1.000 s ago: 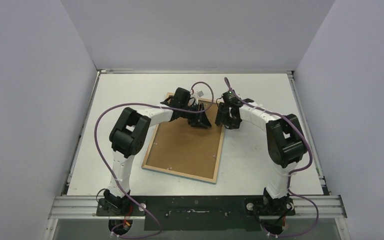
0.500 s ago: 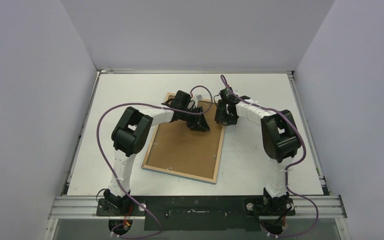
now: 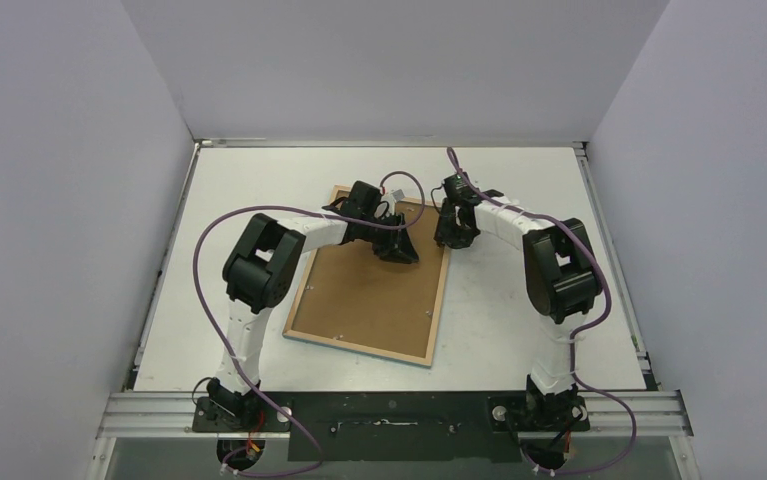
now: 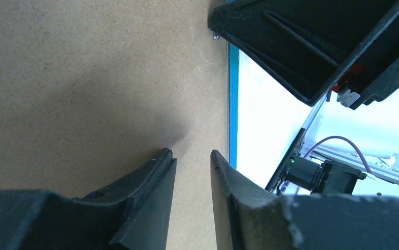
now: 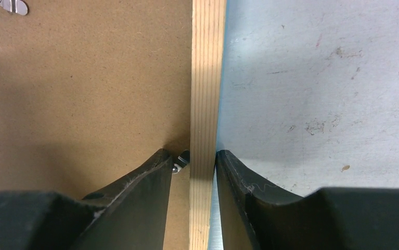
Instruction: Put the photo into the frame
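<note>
Over the last second the right gripper [image 3: 452, 240] has stayed at the frame's right side, near its far right corner, and its jaws have drawn in. The frame itself has not shifted. It lies face down in the middle of the table, slightly askew, with the brown backing board [image 3: 364, 295] facing up.

In the right wrist view the two fingers straddle the wooden rail [image 5: 206, 78] of that side. The outer finger touches the rail's outer edge, where a thin turquoise line shows. The inner finger stands just beside the rail over the board, with a small metal tab [image 5: 180, 161] in the sliver between. The claw is narrow, but I cannot tell whether it actually pinches the rail.

The left gripper [image 4: 192, 155] has eased a little lower. It hangs low over the far part of the backing board, near the same right rail. Its fingers are a narrow slit apart with nothing between them, and whether the tips touch the board is not clear.
</note>
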Robot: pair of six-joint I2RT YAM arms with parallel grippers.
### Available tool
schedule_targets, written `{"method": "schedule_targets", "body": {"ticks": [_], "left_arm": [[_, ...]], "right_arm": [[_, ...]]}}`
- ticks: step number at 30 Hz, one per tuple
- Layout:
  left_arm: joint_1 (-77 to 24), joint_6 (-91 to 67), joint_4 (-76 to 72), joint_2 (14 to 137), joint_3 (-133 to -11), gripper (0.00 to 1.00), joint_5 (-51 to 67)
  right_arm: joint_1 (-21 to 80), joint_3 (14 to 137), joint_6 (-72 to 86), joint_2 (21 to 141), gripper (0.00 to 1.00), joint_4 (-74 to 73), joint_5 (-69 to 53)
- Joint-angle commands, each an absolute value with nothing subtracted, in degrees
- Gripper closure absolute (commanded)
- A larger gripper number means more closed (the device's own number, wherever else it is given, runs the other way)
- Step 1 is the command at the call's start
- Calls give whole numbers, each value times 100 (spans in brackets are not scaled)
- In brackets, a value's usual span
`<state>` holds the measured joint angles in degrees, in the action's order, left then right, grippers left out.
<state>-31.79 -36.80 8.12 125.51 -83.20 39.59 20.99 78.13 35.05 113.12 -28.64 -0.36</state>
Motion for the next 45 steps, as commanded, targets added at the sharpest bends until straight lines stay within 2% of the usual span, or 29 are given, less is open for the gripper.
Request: {"method": "schedule_targets", "body": {"ticks": [1, 8, 24, 26, 31, 35, 39, 42, 45], "left_arm": [[-3221, -3455, 1274, 12700, -8322, 69, 3762], [-3243, -3456, 1270, 12733, -8366, 70, 3766], [-3252, -3428, 1283, 12778, -8437, 70, 3828], [-3252, -3419, 1283, 12786, -8443, 70, 3823], [-3251, -3426, 1243, 12814, -8534, 69, 3861], [-3276, -3470, 1007, 12841, -8874, 68, 4052], [-3326, -3862, -154, 12780, -8819, 67, 4349], [-3352, -4145, -884, 12767, -8709, 67, 4298], [-3348, -4238, -967, 12948, -8831, 69, 4151]], "right_arm": [[2033, 7709, 3591, 11503, 71, -2649, 176], [2024, 7640, 3560, 11501, 73, -2642, 44], [1922, 7129, 3596, 11268, 93, -2094, -803], [1912, 7147, 3555, 11286, 90, -2148, -822], [1914, 7494, 3617, 11590, 70, -2713, -470], [1907, 7649, 3820, 11701, 68, -2899, -248], [1906, 7721, 3976, 11796, 62, -3118, -71], [1905, 7715, 4046, 11820, 60, -3267, 61], [1907, 7721, 4151, 11821, 63, -3396, 281]]}}
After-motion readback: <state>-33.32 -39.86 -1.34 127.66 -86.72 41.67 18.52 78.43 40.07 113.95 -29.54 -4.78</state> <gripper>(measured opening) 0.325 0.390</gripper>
